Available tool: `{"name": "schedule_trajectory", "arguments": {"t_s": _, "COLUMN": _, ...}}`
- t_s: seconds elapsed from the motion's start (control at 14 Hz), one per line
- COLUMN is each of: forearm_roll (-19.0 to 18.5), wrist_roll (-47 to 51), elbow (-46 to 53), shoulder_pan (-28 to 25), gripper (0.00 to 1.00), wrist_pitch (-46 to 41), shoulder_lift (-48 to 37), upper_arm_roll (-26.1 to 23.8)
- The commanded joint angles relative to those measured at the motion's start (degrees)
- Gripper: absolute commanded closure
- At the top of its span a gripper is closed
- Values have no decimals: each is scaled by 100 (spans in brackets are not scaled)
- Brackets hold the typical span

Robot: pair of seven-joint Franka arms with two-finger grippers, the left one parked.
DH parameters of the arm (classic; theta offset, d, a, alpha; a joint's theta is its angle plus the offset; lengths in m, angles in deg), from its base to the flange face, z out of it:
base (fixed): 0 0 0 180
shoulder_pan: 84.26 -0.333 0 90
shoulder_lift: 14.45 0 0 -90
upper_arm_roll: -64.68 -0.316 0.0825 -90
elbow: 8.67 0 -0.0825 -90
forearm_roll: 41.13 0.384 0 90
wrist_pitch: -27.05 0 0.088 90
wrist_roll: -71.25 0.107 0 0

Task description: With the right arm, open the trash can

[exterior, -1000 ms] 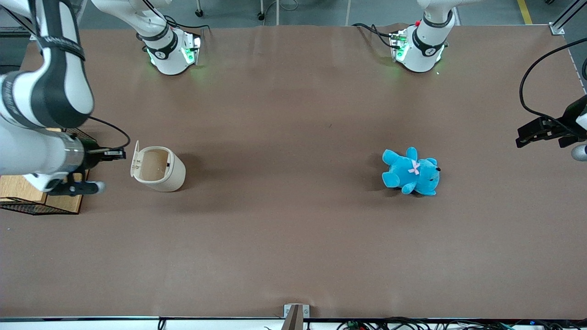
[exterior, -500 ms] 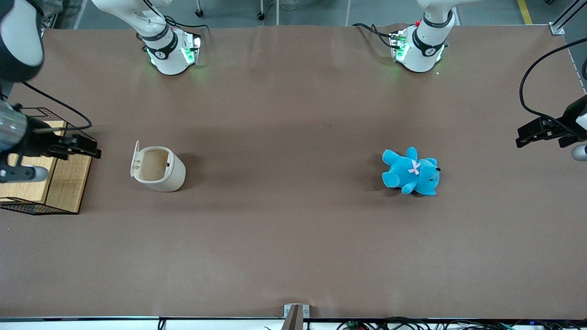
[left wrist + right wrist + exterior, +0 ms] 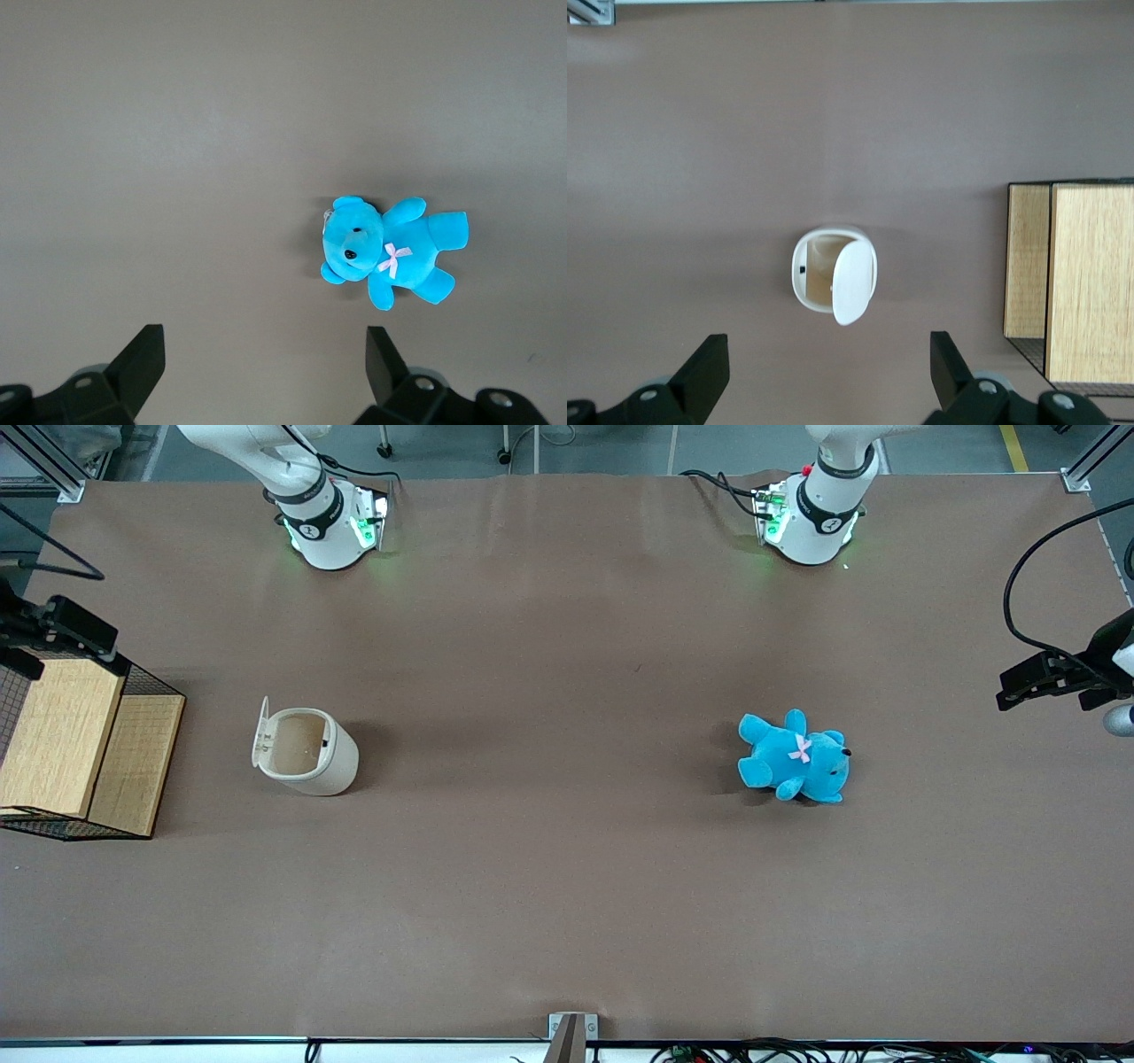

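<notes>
Front view: the brown table (image 3: 567, 886) fills the scene, and the right arm (image 3: 292, 478) rises from its base at the edge farthest from the camera and leaves the picture, only its black gripper (image 3: 53, 633) showing again at the working arm's end of the table. That gripper hangs high above the bare table beside the wire-and-wood crate (image 3: 84, 744), apart from everything on the table. In the right wrist view the gripper's (image 3: 824, 376) two black fingers (image 3: 704, 372) stand wide apart, holding nothing, with the table far below them. The trash can (image 3: 306, 750) stands upright on the table beside the crate, toward the working arm's end, its flip lid (image 3: 260, 732) raised on edge and the tan inside showing. The blue teddy (image 3: 795, 757) lies well apart, toward the parked arm's end.
</notes>
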Motion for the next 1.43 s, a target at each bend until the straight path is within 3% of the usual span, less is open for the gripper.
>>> {"name": "schedule_trajectory", "arguments": {"t_s": 0.0, "forearm_roll": -92, "wrist_roll": 9, "elbow": -735, "shoulder_pan": 44, "gripper": 0, "wrist_pitch": 220, "shoulder_lift": -359, "upper_arm_roll": -68}}
{"name": "schedule_trajectory", "arguments": {"t_s": 0.36, "forearm_roll": -92, "wrist_roll": 1, "elbow": -1359, "shoulder_pan": 18, "gripper": 0, "wrist_pitch": 773, "shoulder_lift": -728, "upper_arm_roll": -68}}
{"name": "schedule_trajectory", "arguments": {"t_s": 1.36, "forearm_roll": -92, "wrist_roll": 27, "elbow": -1387, "shoulder_pan": 18, "gripper": 0, "wrist_pitch": 712, "shoulder_lift": -764, "upper_arm_roll": -68}}
